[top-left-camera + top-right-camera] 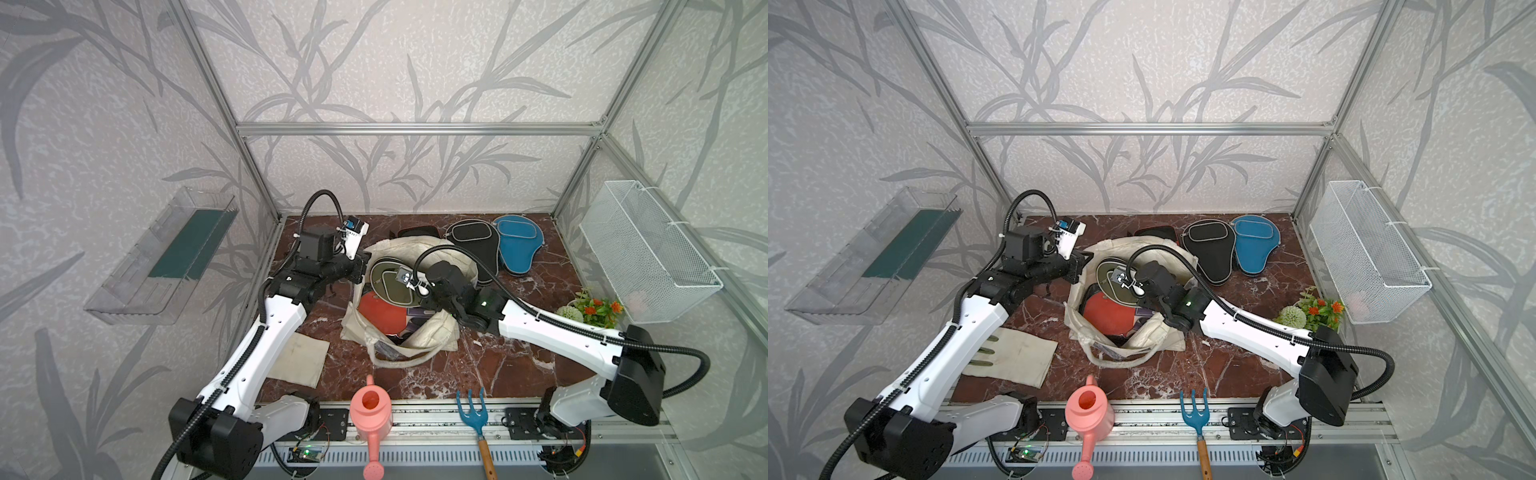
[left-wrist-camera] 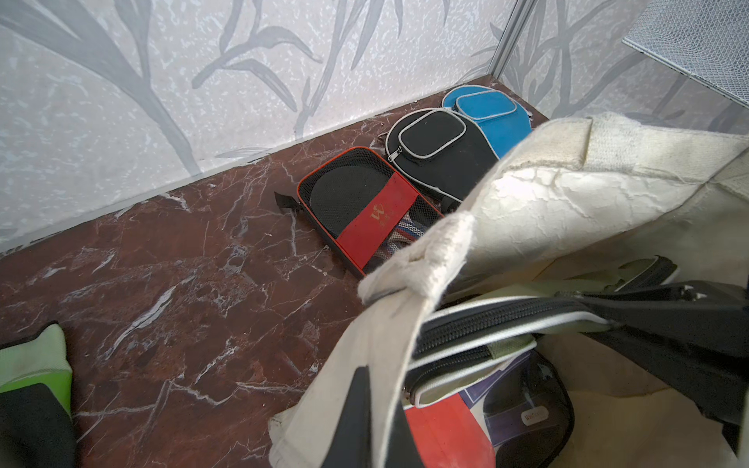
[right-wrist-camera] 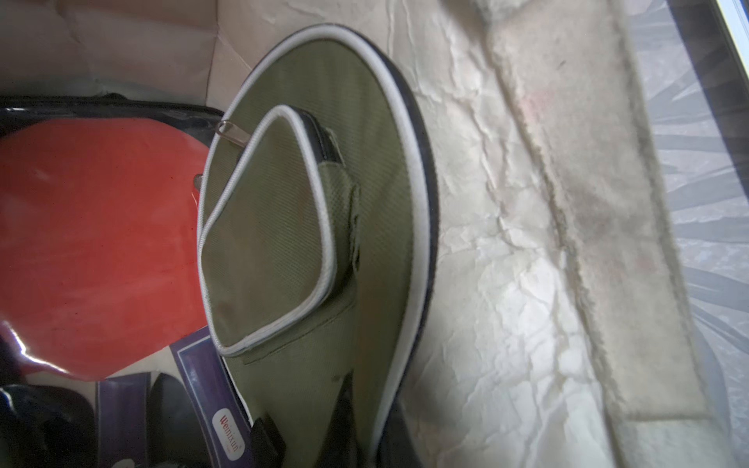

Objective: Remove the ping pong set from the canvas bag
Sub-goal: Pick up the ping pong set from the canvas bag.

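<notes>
Olive paddle-shaped zip case [image 3: 304,223] with pale piping tilts inside the cream canvas tote bag [image 1: 432,336], its handle end pinched by the right tool [image 3: 304,421]. The left tool [image 1: 360,268] clenches the bag's far-left rim. The left wrist view alone plainly shows a red-edged mesh paddle case [image 2: 356,202] beyond the bag. Bare marble bench [image 1: 498,365] spreads near-right.

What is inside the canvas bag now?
Inside the canvas bag, an olive case lies partly over a clear-fronted case showing a red paddle. Anything beneath them is covered.
</notes>
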